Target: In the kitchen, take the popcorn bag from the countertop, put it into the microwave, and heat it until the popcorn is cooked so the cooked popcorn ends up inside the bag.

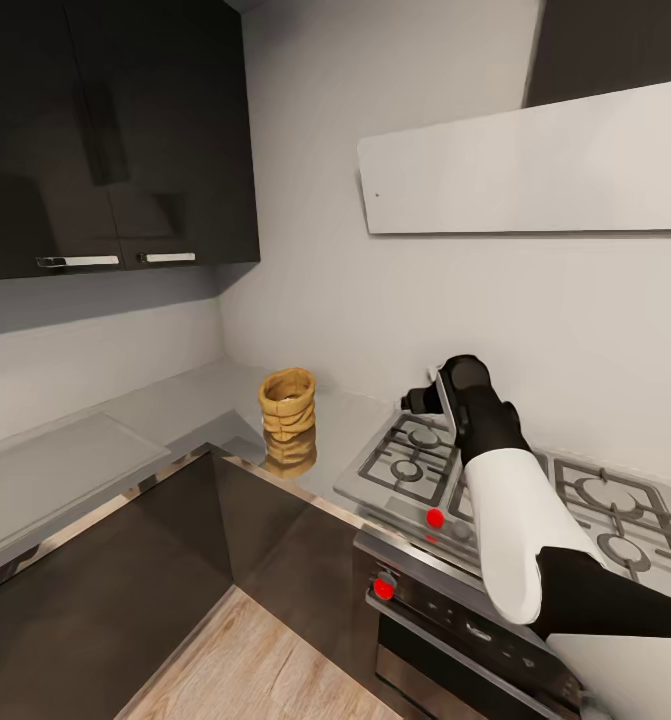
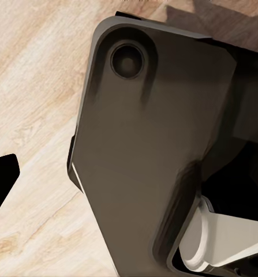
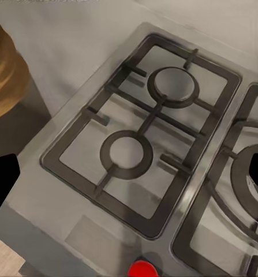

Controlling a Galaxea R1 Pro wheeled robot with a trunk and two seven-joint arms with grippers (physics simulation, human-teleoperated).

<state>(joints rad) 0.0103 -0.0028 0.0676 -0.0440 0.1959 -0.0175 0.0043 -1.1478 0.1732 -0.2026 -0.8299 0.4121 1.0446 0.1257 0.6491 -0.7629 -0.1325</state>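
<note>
One popcorn bag [image 1: 288, 402] upright at frame centre on tabletop [image 1: 175, 400]; right gripper [image 1: 422, 395] over hob [image 1: 415, 465], reaching bagward; gripper width cannot tell.

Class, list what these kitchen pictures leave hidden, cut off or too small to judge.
- Right gripper, head view: its fingers are behind the arm's wrist, so open or shut cannot be told.
- Popcorn bag, head view: contents too small to make out; in the right wrist view the bag is cut off by the picture's edge.
- Left wrist view: a dark robot part blocks most of the wood floor.
</note>
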